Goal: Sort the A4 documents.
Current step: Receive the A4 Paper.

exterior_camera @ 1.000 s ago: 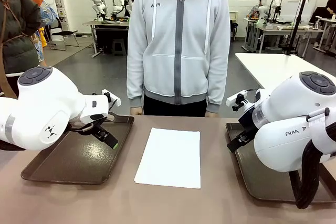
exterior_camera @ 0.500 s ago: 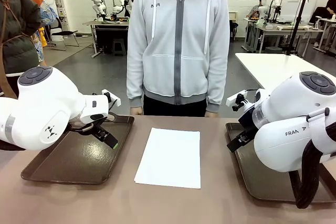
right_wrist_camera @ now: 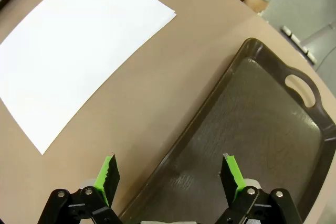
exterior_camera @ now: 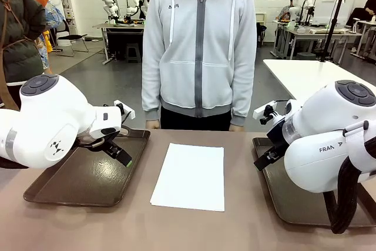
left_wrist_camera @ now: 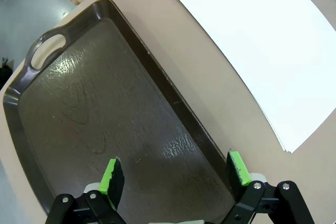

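With the left gripper (left_wrist_camera: 174,170) and right gripper (right_wrist_camera: 169,176) both spread wide and empty, the paper sheets (exterior_camera: 189,176) lay flat on the table (exterior_camera: 247,230) ahead of their fingers, so pinching one sheet's edge alone seemed wisest.

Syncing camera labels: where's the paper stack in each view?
Front: paper stack mid-table, between left tray and right tray.
Left wrist: upper right, beside the left tray.
Right wrist: upper left, beside the right tray.
Shared landmark: the brown table under the paper.
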Available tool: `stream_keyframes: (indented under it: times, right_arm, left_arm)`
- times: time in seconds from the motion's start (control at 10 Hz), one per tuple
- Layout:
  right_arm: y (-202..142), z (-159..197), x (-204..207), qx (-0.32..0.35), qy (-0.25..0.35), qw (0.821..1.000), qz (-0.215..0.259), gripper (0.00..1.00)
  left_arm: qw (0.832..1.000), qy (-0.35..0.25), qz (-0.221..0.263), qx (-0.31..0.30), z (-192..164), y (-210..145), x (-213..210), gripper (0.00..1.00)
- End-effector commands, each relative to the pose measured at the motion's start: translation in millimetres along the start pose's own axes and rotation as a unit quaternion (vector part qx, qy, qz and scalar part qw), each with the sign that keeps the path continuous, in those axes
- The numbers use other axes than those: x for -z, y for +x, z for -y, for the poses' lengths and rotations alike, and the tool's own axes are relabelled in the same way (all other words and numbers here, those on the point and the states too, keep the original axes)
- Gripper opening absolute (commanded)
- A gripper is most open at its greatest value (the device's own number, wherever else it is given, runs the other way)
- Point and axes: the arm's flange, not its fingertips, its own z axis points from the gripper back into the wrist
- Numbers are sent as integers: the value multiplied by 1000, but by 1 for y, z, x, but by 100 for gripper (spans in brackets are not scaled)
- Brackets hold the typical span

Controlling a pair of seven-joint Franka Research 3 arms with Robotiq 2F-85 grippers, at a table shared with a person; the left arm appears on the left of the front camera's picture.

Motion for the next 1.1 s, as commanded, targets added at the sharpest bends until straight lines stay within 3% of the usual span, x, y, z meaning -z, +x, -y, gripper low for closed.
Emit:
stream_keyframes:
  times: [0.0,0.4,0.5,0.8,1.0]
  right_arm:
    - [0,0,0,0,0,1000,0,100]
    - [0,0,0,0,0,1000,0,100]
    - [-3,4,-10,10,-18,1000,2,100]
    - [-23,26,-67,43,4,998,46,100]
    - [-42,46,-112,57,24,996,69,100]
  left_arm:
    - [1000,1,2,-1,-1,0,-3,100]
    - [1000,0,0,0,0,0,0,100]
    - [1000,-7,9,-13,-7,-3,-16,100]
    - [996,-3,40,-77,-44,-21,-72,100]
    - [995,-31,36,-86,-63,-31,-113,100]
